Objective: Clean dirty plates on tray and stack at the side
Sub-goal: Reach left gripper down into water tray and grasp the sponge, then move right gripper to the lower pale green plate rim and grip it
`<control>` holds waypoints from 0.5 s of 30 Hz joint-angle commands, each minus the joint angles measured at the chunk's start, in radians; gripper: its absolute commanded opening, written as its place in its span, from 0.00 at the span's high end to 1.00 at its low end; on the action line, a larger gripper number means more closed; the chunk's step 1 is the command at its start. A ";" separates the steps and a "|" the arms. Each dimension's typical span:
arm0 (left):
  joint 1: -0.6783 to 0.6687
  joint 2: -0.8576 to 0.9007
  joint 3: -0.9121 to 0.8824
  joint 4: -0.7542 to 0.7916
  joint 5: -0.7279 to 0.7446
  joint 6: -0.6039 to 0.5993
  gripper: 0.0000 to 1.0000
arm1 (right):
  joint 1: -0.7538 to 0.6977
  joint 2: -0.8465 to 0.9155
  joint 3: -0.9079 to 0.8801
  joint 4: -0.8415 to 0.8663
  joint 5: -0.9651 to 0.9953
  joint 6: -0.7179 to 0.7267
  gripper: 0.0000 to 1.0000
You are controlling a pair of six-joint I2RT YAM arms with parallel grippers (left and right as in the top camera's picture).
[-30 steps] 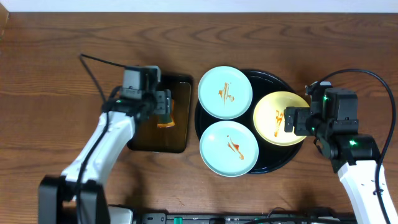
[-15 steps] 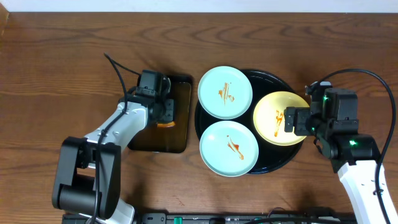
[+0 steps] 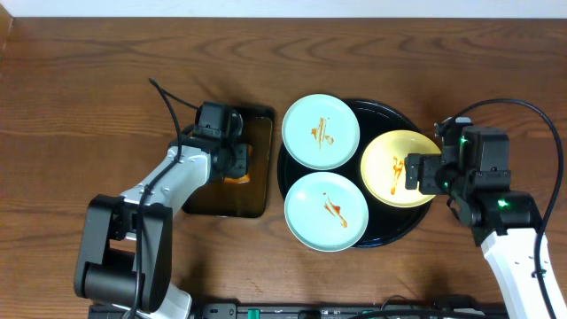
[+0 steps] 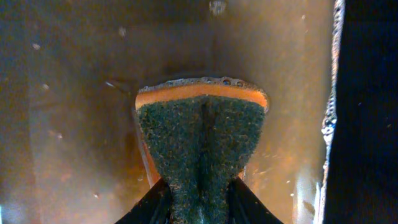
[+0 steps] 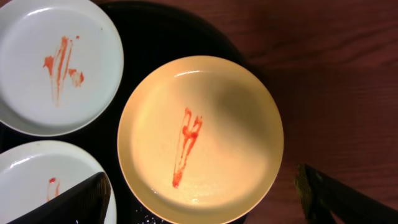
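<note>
Now | L end effector point(image 4: 199, 205) clamped on sponge point(image 4: 200, 130) | R end effector point(image 5: 205, 199) apart above yellow plate point(image 5: 200, 138)

Dark wooden table point(image 3: 80, 80), possibly pale wall point(image 3: 283, 7) behind

Yellow plate point(image 5: 217, 112), orange streak; black tray point(image 3: 394, 237)

Black tray point(image 3: 381, 232) carries three saucy plates: far mint plate point(image 3: 321, 131), near mint plate point(image 3: 326, 211), yellow plate point(image 3: 385, 164). Left gripper point(image 3: 236, 161) is down over the sponge point(image 3: 237, 178) in the small tray point(image 3: 221, 199), and the right gripper point(image 3: 413, 172) is over the yellow plate's edge.
</note>
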 commanded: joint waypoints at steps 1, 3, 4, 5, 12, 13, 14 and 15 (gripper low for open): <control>-0.002 0.008 -0.031 -0.020 0.006 0.006 0.78 | -0.014 -0.001 0.019 -0.016 -0.040 0.013 0.08; -0.002 0.007 -0.031 -0.020 0.006 0.006 0.91 | -0.014 0.001 0.019 -0.041 -0.066 0.013 0.12; -0.002 0.007 -0.031 -0.020 0.007 0.006 0.92 | -0.014 0.003 0.019 -0.057 -0.081 0.013 0.18; -0.002 0.005 -0.031 -0.021 0.011 0.006 0.93 | -0.014 0.005 0.019 -0.071 -0.095 0.013 0.22; -0.002 -0.080 0.002 -0.077 0.017 0.006 0.92 | -0.014 0.050 0.018 -0.154 -0.266 0.013 0.40; -0.002 -0.106 0.003 -0.085 0.018 0.001 0.93 | -0.012 0.063 0.018 -0.163 -0.288 0.013 0.42; -0.002 -0.127 0.003 -0.094 0.018 -0.010 0.93 | -0.010 0.072 0.018 -0.169 -0.296 0.014 0.44; -0.002 -0.155 0.003 -0.108 0.018 -0.020 0.92 | -0.005 0.085 0.018 -0.178 -0.300 0.013 0.46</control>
